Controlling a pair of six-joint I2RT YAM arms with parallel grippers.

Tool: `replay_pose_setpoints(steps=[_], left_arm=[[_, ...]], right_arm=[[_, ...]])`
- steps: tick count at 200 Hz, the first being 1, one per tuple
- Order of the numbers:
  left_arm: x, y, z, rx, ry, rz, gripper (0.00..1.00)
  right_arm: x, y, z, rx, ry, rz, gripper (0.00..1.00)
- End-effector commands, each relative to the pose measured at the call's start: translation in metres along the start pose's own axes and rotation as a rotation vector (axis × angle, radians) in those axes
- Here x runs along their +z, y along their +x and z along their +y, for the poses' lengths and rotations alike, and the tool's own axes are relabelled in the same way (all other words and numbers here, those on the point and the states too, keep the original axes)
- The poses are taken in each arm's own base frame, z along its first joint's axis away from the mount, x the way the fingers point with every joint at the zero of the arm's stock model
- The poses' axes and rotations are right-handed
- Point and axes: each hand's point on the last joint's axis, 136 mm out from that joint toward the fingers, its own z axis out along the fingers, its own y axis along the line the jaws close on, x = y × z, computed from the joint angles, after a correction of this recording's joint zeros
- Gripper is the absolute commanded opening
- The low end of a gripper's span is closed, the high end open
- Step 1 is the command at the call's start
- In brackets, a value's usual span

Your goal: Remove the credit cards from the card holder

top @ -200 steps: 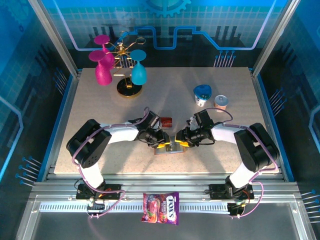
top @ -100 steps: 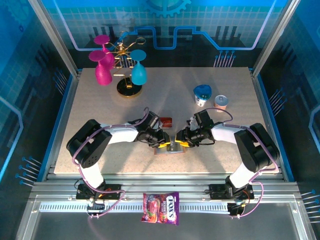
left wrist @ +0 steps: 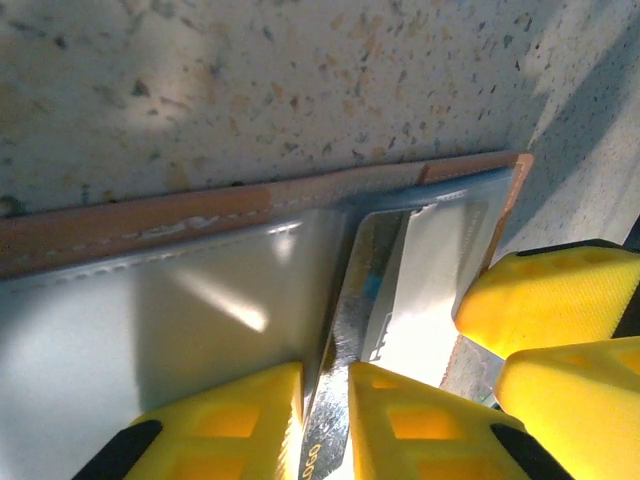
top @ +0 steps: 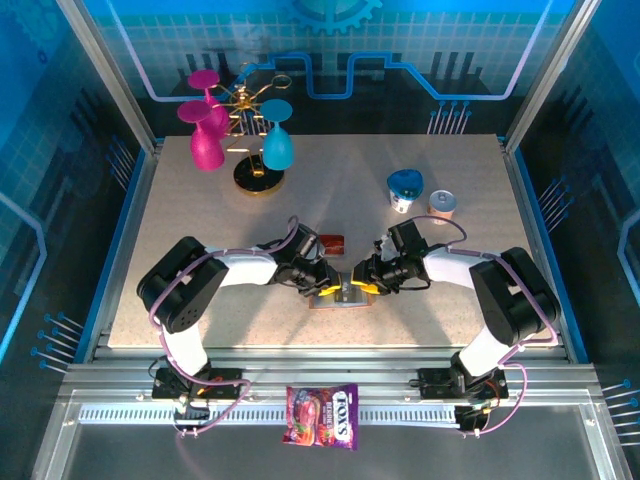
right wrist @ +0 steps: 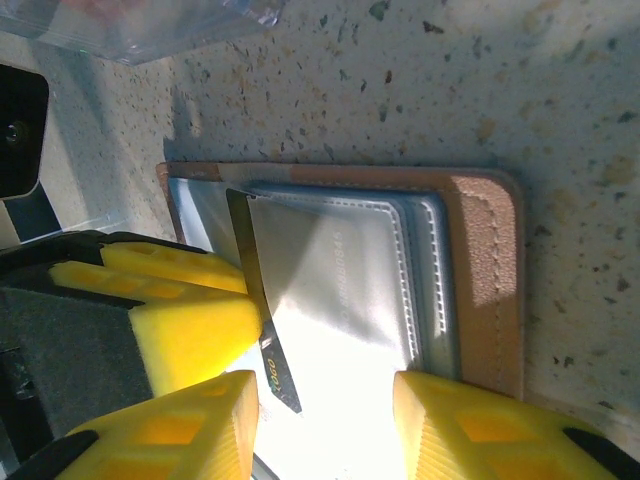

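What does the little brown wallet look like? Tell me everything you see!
The card holder is a small flat wallet with brown, stitched, leather-like edges and shiny grey-blue pockets. It lies open and flat on the speckled table. A dark card sticks out of one pocket, between the left gripper's open fingers. The right gripper spreads its yellow fingers over the holder.

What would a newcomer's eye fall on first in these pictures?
The left gripper and right gripper, yellow-fingered, meet over the open card holder at the near middle of the table. Far left, two pink goblets and a teal goblet hang on a gold rack. A candy packet lies on the front rail.
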Motion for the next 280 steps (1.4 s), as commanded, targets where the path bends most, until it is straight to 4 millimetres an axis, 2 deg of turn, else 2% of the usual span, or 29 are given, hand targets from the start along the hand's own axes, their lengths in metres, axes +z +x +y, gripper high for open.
replay_pose_setpoints(steps=[1,85,185,197,229,251,280], left_arm=[[0.004,0.003,0.015,-0.027,-0.02,0.019,0.18],[-0.007,0.002,0.014,-0.002,-0.047,-0.013,0.11],[-0.027,0.004,0.017,0.023,-0.078,-0.053,0.09],[-0.028,0.003,0.014,0.032,-0.068,-0.057,0.1],[-0.021,0.002,-0.004,0.052,0.04,-0.038,0.25],[-0.018,0.0,-0.002,0.045,0.037,-0.033,0.26],[-0.016,0.0,-0.001,0.04,0.05,-0.029,0.26]], right_arm=[[0.002,0.012,-0.012,0.016,0.06,0.026,0.43],[0.002,0.011,-0.012,0.018,0.06,0.026,0.43],[0.004,0.011,-0.012,0.015,0.063,0.034,0.43],[0.003,0.011,-0.012,0.016,0.062,0.035,0.43],[0.004,0.012,-0.011,0.014,0.063,0.038,0.43],[-0.001,0.009,-0.006,0.005,0.057,0.011,0.42],[-0.013,0.005,0.018,-0.034,-0.01,-0.023,0.4]])
